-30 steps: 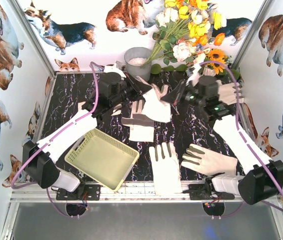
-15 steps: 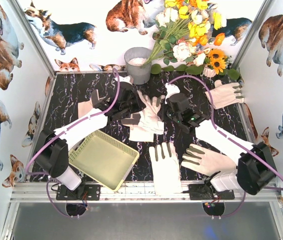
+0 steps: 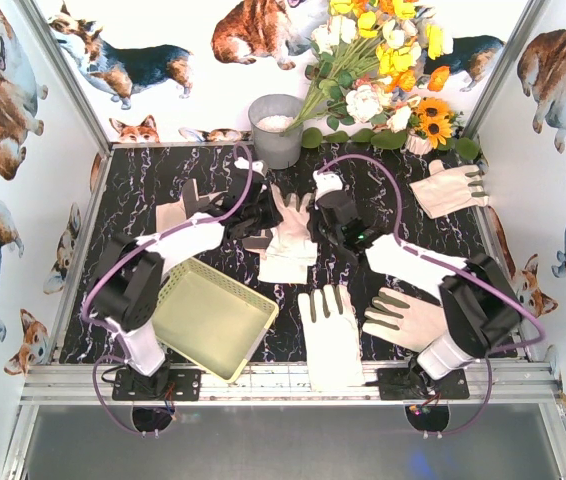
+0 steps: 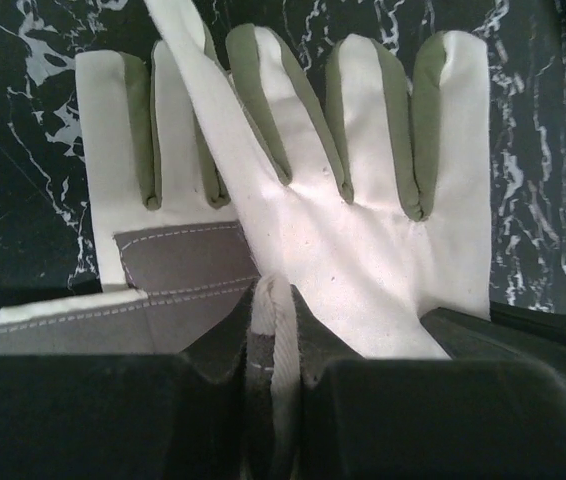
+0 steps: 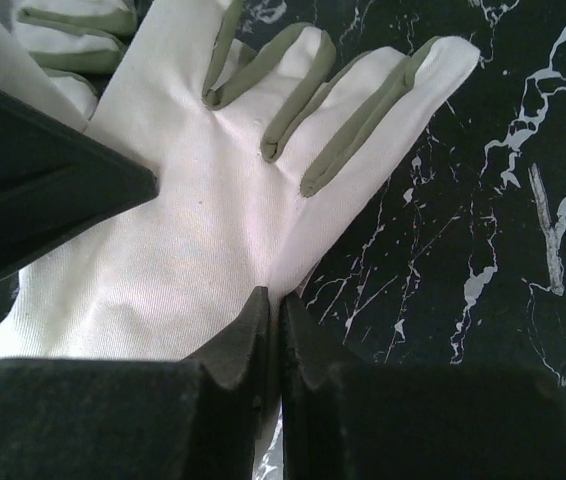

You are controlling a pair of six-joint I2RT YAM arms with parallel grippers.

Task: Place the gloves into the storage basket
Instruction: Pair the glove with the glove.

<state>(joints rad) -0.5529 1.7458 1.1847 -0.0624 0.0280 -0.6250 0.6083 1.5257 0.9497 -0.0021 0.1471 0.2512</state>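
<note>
Both arms meet over the table (image 3: 143, 190) centre. The left gripper (image 4: 275, 335) is closed tight, a raised fold of the top glove (image 3: 298, 222) at its left side edge pinched between the jaws. The right gripper (image 5: 275, 335) is closed too, jaws almost touching, and it nips the same glove's side edge. The top glove lies flat with its plain white side up. Its long axis runs near-to-far and its fingers point to the far edge, toward the grey bucket (image 3: 276, 128). It partly overlaps a grey-patched glove (image 4: 178, 265) lying just to its left, roughly parallel, fingers pointing the same way. The storage basket (image 3: 213, 320) sits near-left, turned diagonally, close to the left arm and apart from the held glove. The near glove (image 3: 331, 335) lies at the front edge, long axis near-to-far, fingers pointing far. The grey-fingered glove (image 3: 413, 320) lies just to its right, fingers pointing left. The far-right glove (image 3: 451, 188) has its fingers pointing right. One more glove (image 3: 173, 215) is partly under the left arm; its direction is unclear.
</note>
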